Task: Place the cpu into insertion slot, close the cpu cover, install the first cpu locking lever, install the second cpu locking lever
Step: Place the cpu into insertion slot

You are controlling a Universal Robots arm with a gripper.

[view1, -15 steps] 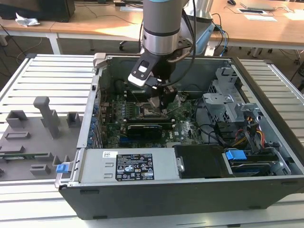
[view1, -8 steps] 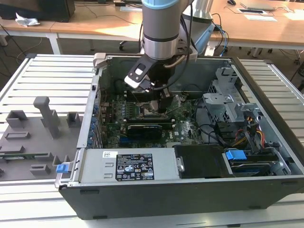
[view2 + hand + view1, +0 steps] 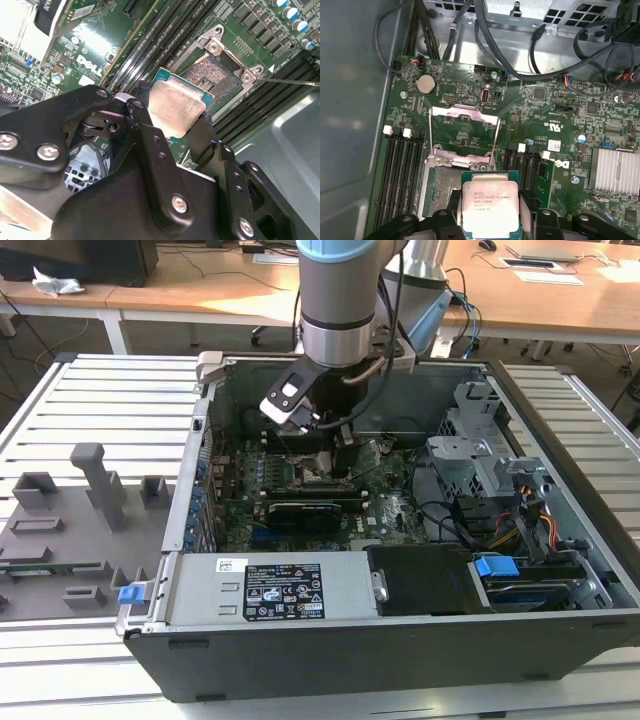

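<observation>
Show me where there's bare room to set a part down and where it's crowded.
Free: the slatted table at the exterior view's left, bordered by the grey fixture tray and the case, and the strip at the case's other side. Crowded: the cables by the drive cage, and over the insertion slot, where the gripper holds the cpu.

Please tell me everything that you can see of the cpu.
The cpu is a small flat square chip: silver-grey metal top with dark print, green-edged base. The gripper holds it by two opposite edges between its black fingers, over the open insertion slot, apparently not yet seated.
</observation>
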